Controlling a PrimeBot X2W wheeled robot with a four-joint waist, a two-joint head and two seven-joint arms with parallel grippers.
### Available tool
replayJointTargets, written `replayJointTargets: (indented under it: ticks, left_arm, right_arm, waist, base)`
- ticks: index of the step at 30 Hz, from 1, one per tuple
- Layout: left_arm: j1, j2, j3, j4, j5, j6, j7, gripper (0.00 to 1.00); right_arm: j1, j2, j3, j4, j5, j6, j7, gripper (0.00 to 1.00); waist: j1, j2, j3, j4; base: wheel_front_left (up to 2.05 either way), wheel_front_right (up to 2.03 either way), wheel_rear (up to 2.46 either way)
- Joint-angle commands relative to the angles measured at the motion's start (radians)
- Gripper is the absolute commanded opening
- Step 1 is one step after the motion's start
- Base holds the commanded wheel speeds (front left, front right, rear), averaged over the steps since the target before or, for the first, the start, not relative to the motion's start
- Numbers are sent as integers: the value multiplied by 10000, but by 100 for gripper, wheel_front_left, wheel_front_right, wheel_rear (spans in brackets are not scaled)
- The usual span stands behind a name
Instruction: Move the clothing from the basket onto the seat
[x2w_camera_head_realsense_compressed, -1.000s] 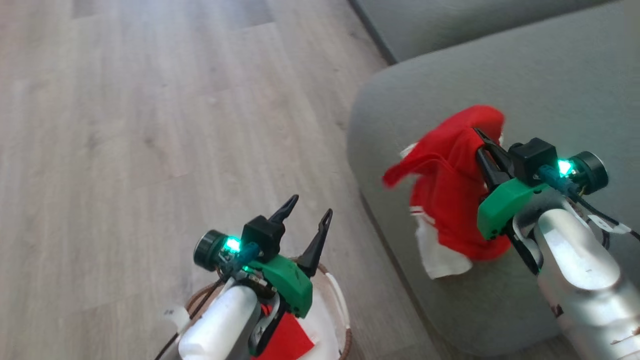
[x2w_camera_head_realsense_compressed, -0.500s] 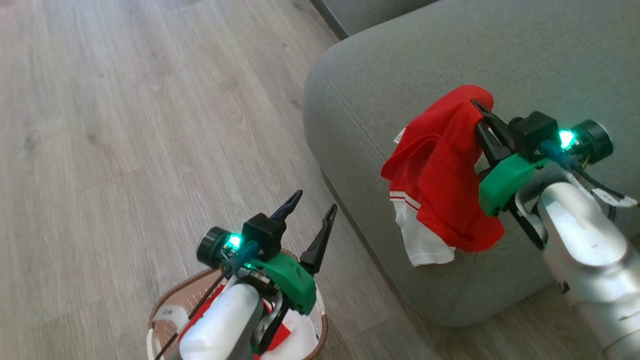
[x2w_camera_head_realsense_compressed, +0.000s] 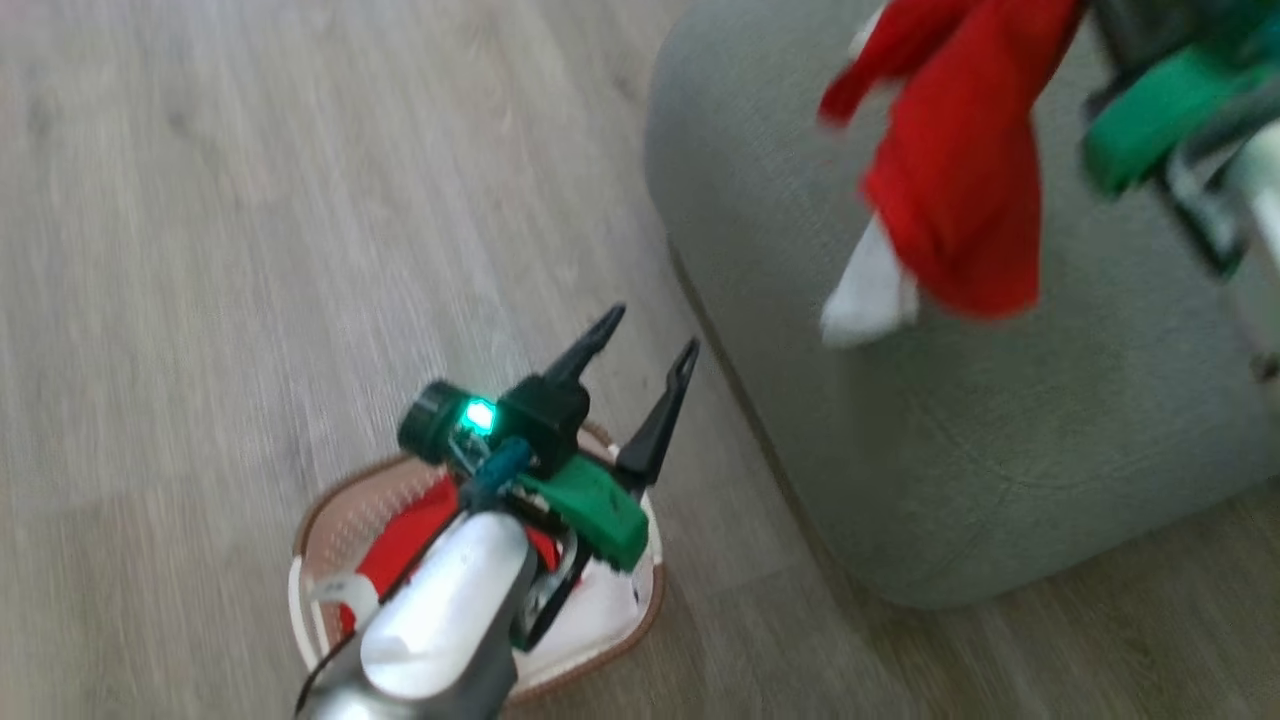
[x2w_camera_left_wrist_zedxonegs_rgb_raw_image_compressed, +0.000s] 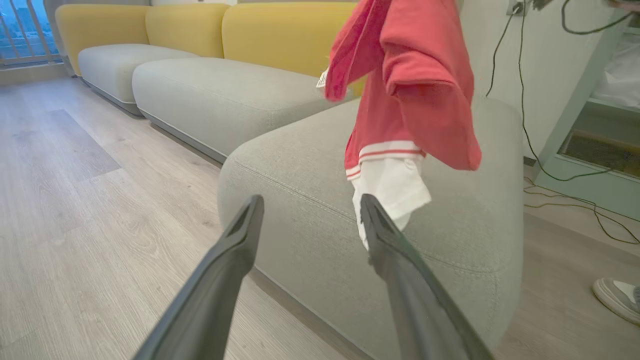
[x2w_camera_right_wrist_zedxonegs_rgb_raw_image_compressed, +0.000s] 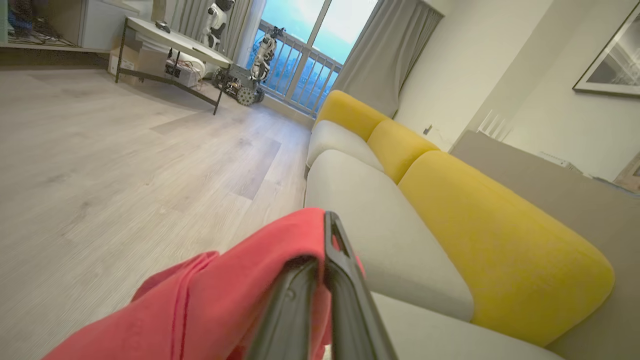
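Since the whole head picture has shifted over the last second, more of the basket shows now; that is the camera's move, not the things'.

- Lower left: basket (x2w_camera_head_realsense_compressed: 318, 510), cream with a brown rim, standing on the wood floor (x2w_camera_head_realsense_compressed: 250, 250). Red clothing (x2w_camera_head_realsense_compressed: 400, 540) lies inside it, partly hidden by the left forearm.
- Lower centre: left gripper (x2w_camera_head_realsense_compressed: 652, 330), fingers spread wide and holding nothing, poised above the basket and pointing toward the seat.
- Centre right: seat (x2w_camera_head_realsense_compressed: 960, 450), a grey-green cushion with its rounded corner nearest the basket.
- Upper right: red garment (x2w_camera_head_realsense_compressed: 960, 170) with a white hem, dangling from the right gripper (x2w_camera_right_wrist_zedxonegs_rgb_raw_image_compressed: 322, 240), whose fingers are pressed together on a fold of it. Against the cushion it hangs higher than half a second ago, its hem now over the top rather than the front face. Blur hides whether the hem touches.
- Assessment: the carry looks nearly complete, with release over the seat due next. The basket's remaining clothing means another trip.
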Motion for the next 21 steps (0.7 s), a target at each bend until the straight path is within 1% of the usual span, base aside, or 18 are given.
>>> replayJointTargets:
  ticks: [1,8,10,11,14,17,21]
  left_arm:
    - [-652,94,397,-472,109,26,-126,100]
    - [-1322,387,398,-1203,481,14,-61,100]
    - [-1553,495,426,-1496,573,36,20,100]
    - [-1553,495,426,-1496,573,36,20,100]
    - [-1840,657,507,-1927,704,133,143,100]
    - [-1995,845,574,-2257,801,228,361,100]
    - [-2049,1009,568,-2565,886,307,557,100]
  right_arm:
    - [-759,-287,-145,-135,141,-4,-18,0]
    - [-2775,-1161,-1091,781,157,-4,45,0]
    - [-3370,-1471,-1372,1046,0,-4,79,0]
    - [-3370,-1471,-1372,1046,0,-4,79,0]
    - [-4121,-1745,-1991,1479,-121,-4,96,0]
    - [-4576,-1880,-2481,1999,-532,-4,124,0]
    - [-4812,-1926,-3514,2818,-1168,-4,4,0]
  waist:
    - [-1,0,853,579]
    - [-1,0,2456,1428]
    - [-1,0,2964,1640]
    - [-1,0,2964,1640]
    - [-1,0,3623,1881]
    - [-1,0,4183,1992]
    - [-1,0,4670,2204]
  base:
    - [0,0,0]
    - [0,0,0]
    - [0,0,0]
    - [0,0,0]
    - [0,0,0]
    - [0,0,0]
    - [0,0,0]
